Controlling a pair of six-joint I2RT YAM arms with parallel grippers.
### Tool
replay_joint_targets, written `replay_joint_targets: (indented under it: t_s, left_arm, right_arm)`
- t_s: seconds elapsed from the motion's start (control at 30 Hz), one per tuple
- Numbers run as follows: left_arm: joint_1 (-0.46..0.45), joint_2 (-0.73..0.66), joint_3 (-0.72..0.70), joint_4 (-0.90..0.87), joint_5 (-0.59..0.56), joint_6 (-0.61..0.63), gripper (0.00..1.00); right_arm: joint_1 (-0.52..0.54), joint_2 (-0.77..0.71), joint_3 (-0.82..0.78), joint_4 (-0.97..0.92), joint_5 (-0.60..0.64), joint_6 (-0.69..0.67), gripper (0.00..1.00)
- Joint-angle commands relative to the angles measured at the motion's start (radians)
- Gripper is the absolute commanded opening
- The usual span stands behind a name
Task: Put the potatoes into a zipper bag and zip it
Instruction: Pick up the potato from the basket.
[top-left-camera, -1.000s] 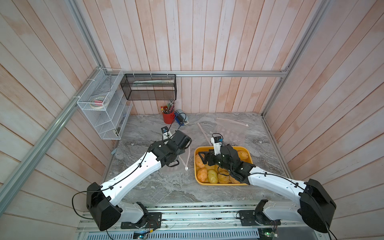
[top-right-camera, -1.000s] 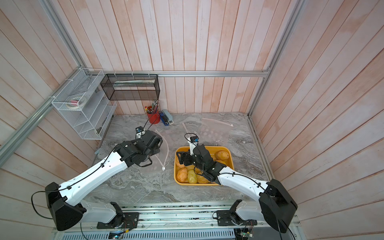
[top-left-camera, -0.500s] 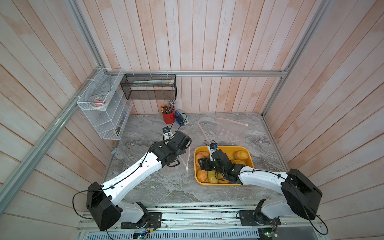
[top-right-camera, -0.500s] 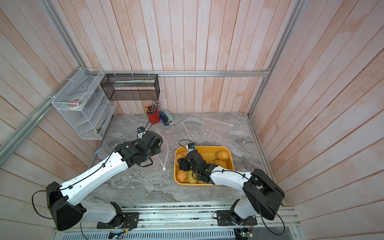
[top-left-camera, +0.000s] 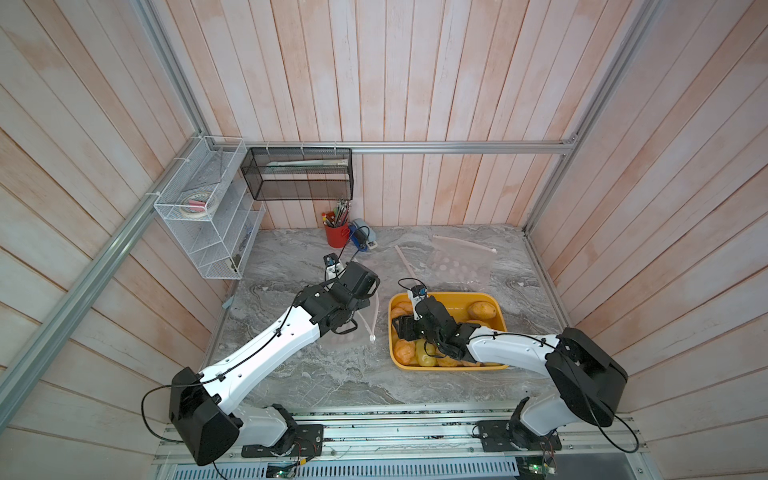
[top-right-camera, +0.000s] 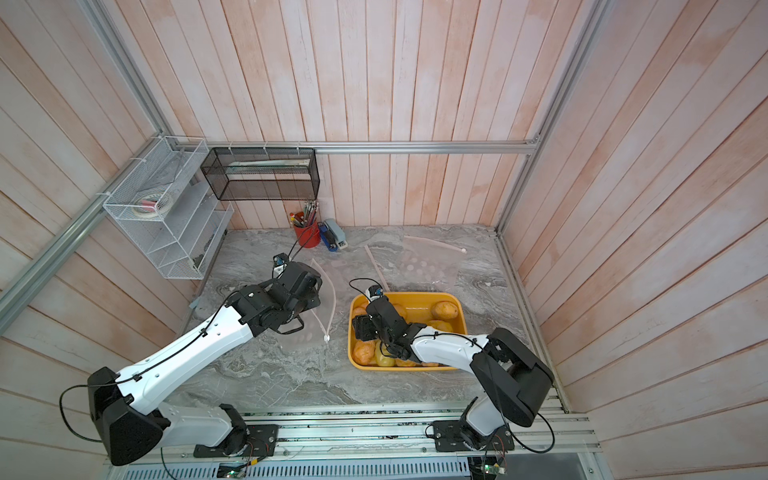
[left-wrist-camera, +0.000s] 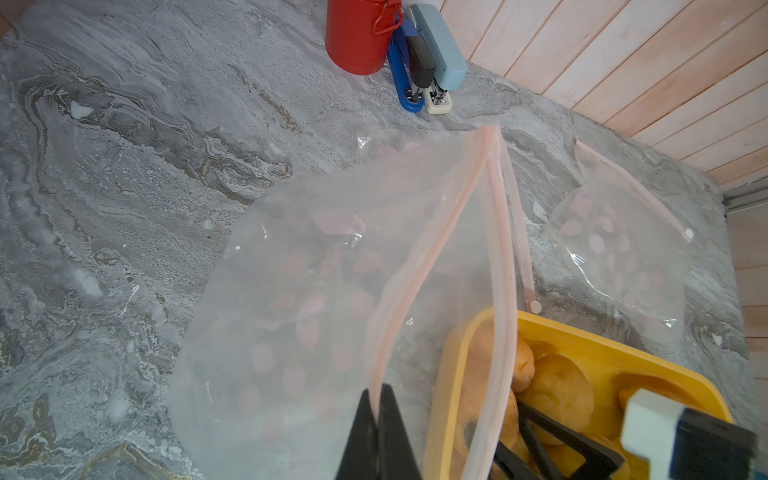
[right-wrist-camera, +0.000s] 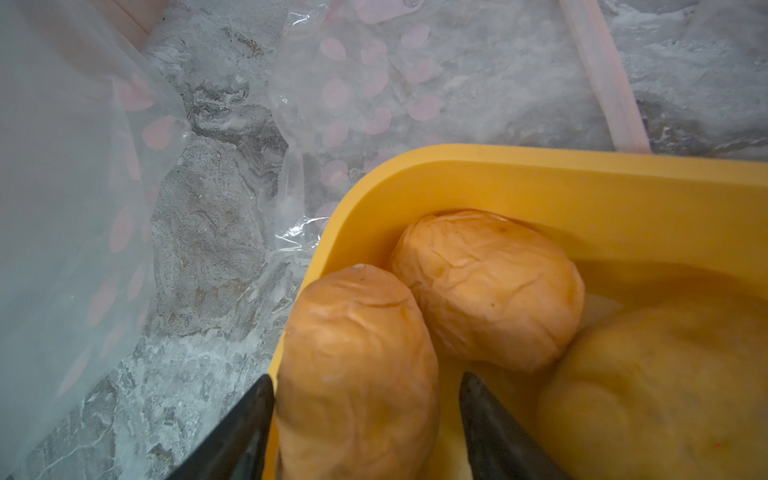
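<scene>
Several orange-brown potatoes (top-left-camera: 481, 309) lie in a yellow tray (top-left-camera: 449, 296). My right gripper (right-wrist-camera: 365, 378) is down at the tray's left end, open. Its fingers (right-wrist-camera: 482, 407) straddle one long potato (right-wrist-camera: 357, 332): one finger touches it and the other stands a little off it. A rounder potato (right-wrist-camera: 490, 286) lies just beyond. The clear zipper bag (left-wrist-camera: 311, 291) with pink dots stands left of the tray. My left gripper (left-wrist-camera: 376, 395) is shut on its pink zip rim and holds the mouth apart. In both top views the left wrist (top-left-camera: 357, 286) (top-right-camera: 299, 284) covers that grip.
A second dotted bag (top-left-camera: 453, 266) lies flat behind the tray. A red pen cup (top-left-camera: 336, 235) and staplers (top-left-camera: 361, 240) stand at the back wall. A white wire shelf (top-left-camera: 208, 232) and a black mesh basket (top-left-camera: 297, 174) hang on the walls.
My right arm has lowered onto the left-hand potatoes, its jaws narrowing. The left arm and the bag have stayed put.
</scene>
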Motion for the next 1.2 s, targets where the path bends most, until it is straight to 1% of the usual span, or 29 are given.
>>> replay_joint_targets:
  t_s: [0.0,0.1,0.23,0.4,0.57,0.77,0.97,1.03,1.17]
  left_arm:
    - [0.007,-0.032,-0.019,0.025,0.011,0.021,0.00]
    - [0.008,-0.041,-0.032,0.040,0.013,0.026,0.00]
    - [0.009,-0.035,-0.031,0.043,0.028,0.029,0.00]
    - [0.009,-0.036,-0.034,0.051,0.039,0.035,0.00]
    - [0.009,-0.041,-0.038,0.060,0.051,0.040,0.00]
    - [0.009,-0.044,-0.041,0.065,0.059,0.040,0.00]
    - [0.009,-0.036,-0.045,0.072,0.067,0.043,0.00]
    - [0.009,-0.034,-0.045,0.076,0.070,0.044,0.00]
    - [0.009,-0.028,-0.046,0.082,0.078,0.050,0.00]
  right_arm:
    - [0.009,0.005,0.020,-0.012,-0.018,-0.010,0.76]
    - [0.011,0.009,0.023,-0.006,-0.018,-0.011,0.77]
    - [0.012,0.021,0.033,-0.013,-0.013,-0.010,0.70]
    - [0.011,0.017,0.032,-0.011,-0.018,-0.008,0.53]
    - [0.011,-0.025,0.013,-0.005,0.000,0.005,0.42]
    - [0.012,-0.130,-0.030,-0.004,0.034,0.027,0.31]
    - [0.011,-0.297,-0.093,0.011,0.071,0.048,0.25]
    - [0.011,-0.360,-0.108,0.014,0.071,0.048,0.25]
    - [0.032,-0.445,-0.086,0.000,0.047,0.015,0.23]
